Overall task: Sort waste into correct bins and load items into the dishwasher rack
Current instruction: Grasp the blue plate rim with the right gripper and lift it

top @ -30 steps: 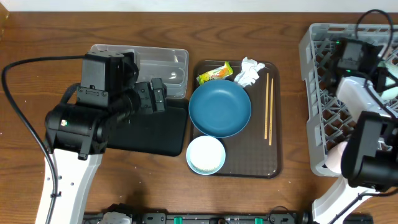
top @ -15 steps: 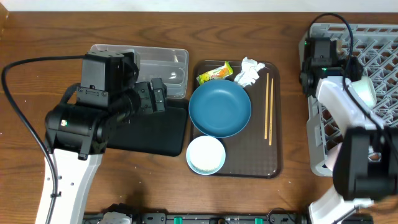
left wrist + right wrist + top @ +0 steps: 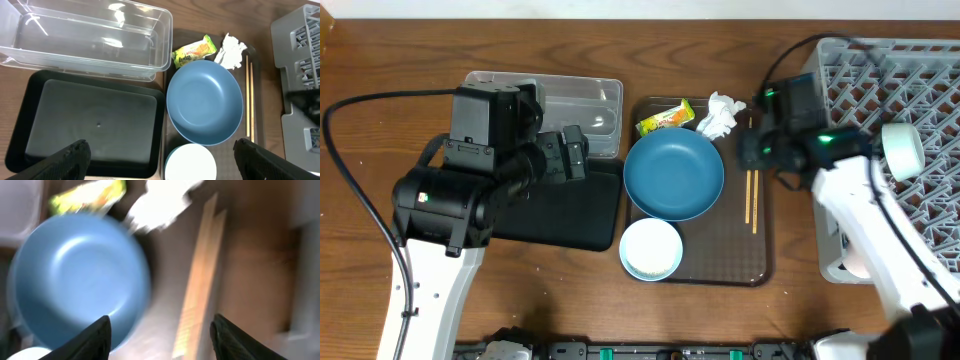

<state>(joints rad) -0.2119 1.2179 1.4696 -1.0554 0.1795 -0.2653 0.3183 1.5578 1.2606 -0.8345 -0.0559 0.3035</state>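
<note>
From overhead, one blue bowl, one white bowl, one wrapper, one tissue and two chopsticks lay on the brown tray. The right gripper hid the sticks' upper ends.

In the left wrist view, the left gripper gaped empty over the black tray.

The right wrist view was blurred. There the right gripper's fingers stood apart, empty, above the chopsticks.
</note>
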